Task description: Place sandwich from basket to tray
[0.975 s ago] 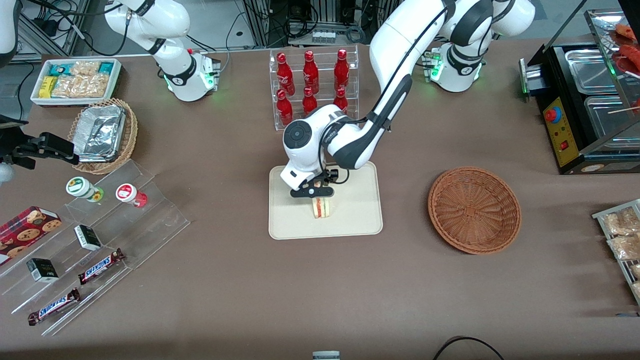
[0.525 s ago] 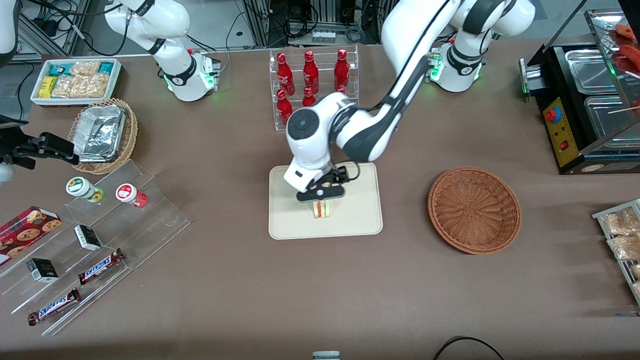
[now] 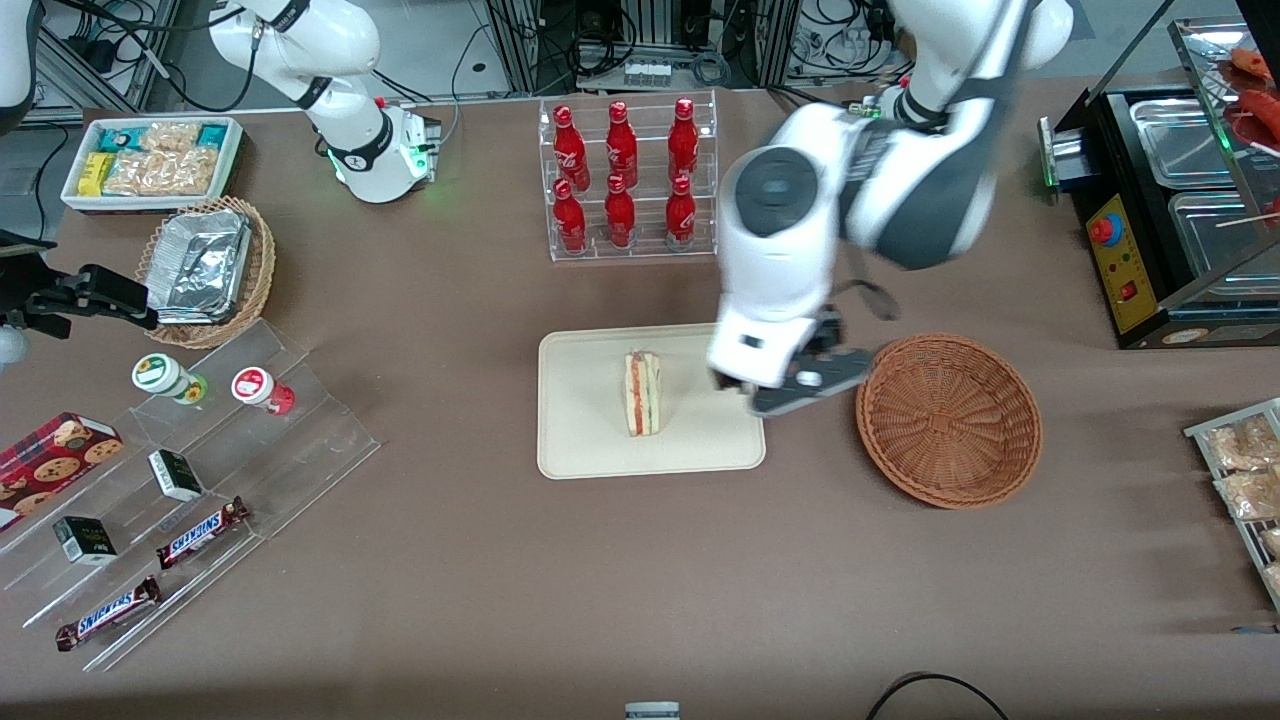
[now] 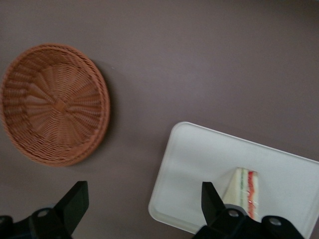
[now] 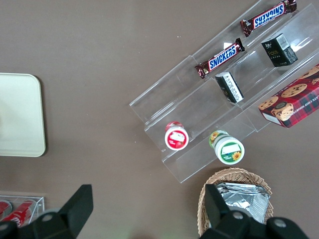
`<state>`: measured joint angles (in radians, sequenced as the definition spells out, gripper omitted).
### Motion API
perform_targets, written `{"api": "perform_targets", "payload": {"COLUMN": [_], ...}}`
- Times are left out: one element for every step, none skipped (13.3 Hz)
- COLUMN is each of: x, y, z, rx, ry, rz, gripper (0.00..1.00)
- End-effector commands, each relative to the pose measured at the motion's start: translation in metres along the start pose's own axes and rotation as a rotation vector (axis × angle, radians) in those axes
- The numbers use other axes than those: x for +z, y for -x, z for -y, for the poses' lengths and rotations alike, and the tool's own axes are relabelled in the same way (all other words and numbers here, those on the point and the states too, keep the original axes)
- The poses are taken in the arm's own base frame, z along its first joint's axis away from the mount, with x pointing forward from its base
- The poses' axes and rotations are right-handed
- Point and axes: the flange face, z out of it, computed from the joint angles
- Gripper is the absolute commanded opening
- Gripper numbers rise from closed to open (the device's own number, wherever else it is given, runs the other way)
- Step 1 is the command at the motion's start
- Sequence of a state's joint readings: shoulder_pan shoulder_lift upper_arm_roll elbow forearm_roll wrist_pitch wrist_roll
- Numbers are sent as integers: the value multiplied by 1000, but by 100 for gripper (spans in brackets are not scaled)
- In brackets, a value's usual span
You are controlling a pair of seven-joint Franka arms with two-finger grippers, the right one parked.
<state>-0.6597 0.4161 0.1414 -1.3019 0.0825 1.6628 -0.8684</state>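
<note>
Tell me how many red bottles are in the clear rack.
6: three on the rack's upper tier, three on the lower tier nearer the camera. The gripper hovers, fingers open, between tray and basket.

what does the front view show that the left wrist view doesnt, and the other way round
Of the two, only the front view shows the clear rack of red bottles and the pale wicker basket of foil trays. The left wrist view shows close up the open claw with both black fingertips spread wide, holding nothing. Both show the triangular pale-bread sandwich standing on the cream rectangular tray, and the empty reddish-brown woven basket beside it.
</note>
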Motion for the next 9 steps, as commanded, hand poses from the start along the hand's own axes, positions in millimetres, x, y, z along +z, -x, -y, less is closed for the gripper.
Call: {"api": "perform_targets", "payload": {"x": [-12,-19,-24,-30,-34,-39,-44,-47,-48], "y": [-26,-35,-43,-49,-56,-64,-70,-71,-72], "z": [54,73,94,114,138,164,191,213,230], "rx": [13,29,47,59,79,103,139,185,221], "ry": [3,25,34,33,35,47,73,91,94], "rz": [44,56,77,90,99,101,108,123,132], "gripper": [100,100,100,100,100,100,100,100,100]}}
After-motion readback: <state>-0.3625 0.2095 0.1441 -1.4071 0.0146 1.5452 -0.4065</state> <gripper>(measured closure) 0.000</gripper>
